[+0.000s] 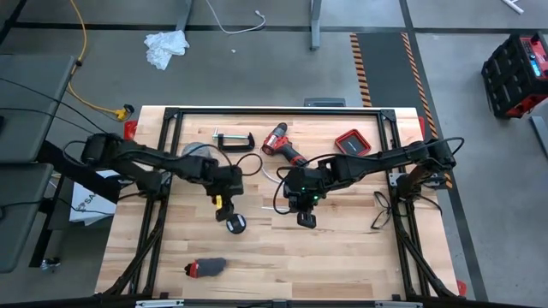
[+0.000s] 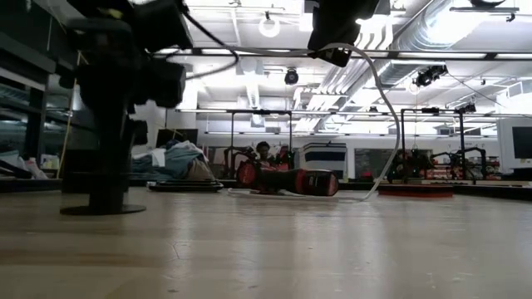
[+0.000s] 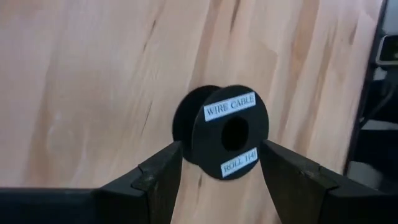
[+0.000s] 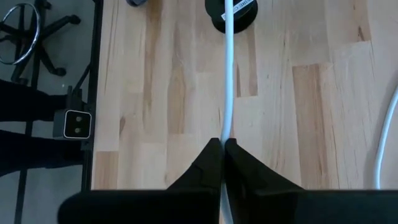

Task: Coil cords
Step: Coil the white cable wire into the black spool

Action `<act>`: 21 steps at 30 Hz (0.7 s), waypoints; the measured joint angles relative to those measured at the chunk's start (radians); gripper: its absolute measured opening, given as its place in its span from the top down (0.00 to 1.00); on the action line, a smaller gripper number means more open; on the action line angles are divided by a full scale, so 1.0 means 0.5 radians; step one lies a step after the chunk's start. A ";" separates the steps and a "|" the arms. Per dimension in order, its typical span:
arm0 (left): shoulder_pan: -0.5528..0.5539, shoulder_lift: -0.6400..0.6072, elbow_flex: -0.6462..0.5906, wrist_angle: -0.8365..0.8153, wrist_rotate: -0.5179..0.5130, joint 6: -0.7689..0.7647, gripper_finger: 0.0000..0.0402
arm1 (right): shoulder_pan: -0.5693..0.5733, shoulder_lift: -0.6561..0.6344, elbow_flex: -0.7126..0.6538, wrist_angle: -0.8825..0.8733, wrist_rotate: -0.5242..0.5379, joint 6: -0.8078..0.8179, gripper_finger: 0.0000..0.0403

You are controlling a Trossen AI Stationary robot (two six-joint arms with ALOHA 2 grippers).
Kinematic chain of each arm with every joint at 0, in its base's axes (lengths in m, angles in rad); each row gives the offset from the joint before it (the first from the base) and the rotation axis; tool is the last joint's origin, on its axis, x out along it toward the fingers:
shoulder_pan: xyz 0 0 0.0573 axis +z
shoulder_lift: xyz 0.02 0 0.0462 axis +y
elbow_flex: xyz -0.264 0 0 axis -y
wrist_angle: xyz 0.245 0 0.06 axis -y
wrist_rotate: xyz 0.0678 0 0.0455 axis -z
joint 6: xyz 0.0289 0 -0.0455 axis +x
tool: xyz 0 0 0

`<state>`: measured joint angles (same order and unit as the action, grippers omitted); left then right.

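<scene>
Standing on the pale wooden table (image 1: 342, 248), the black spool (image 3: 229, 132) with printed white labels sits just ahead of the spread fingers (image 3: 163, 174) of the left gripper (image 1: 224, 208), untouched. The right gripper (image 4: 222, 144) is clamped on the thin, smooth white cable (image 4: 229, 81), whose free end stops short of the spool.
</scene>
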<state>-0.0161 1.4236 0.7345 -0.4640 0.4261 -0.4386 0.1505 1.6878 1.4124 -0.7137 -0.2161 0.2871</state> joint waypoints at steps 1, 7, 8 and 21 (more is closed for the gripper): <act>0.023 0.040 0.000 0.014 0.064 -0.015 0.48 | 0.000 0.000 0.000 0.000 0.000 0.000 1.00; 0.120 0.223 0.000 0.057 0.244 -0.124 0.48 | 0.000 0.000 0.000 0.000 0.001 0.000 1.00; 0.131 0.246 0.000 0.073 0.302 -0.142 0.48 | 0.000 0.000 0.000 0.000 0.001 0.000 1.00; 0.073 0.370 0.000 0.189 0.411 -0.237 0.61 | 0.000 -0.001 0.000 0.000 0.013 -0.001 1.00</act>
<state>0.0204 1.6085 0.7345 -0.3695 0.6316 -0.5571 0.1505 1.6875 1.4124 -0.7136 -0.2096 0.2867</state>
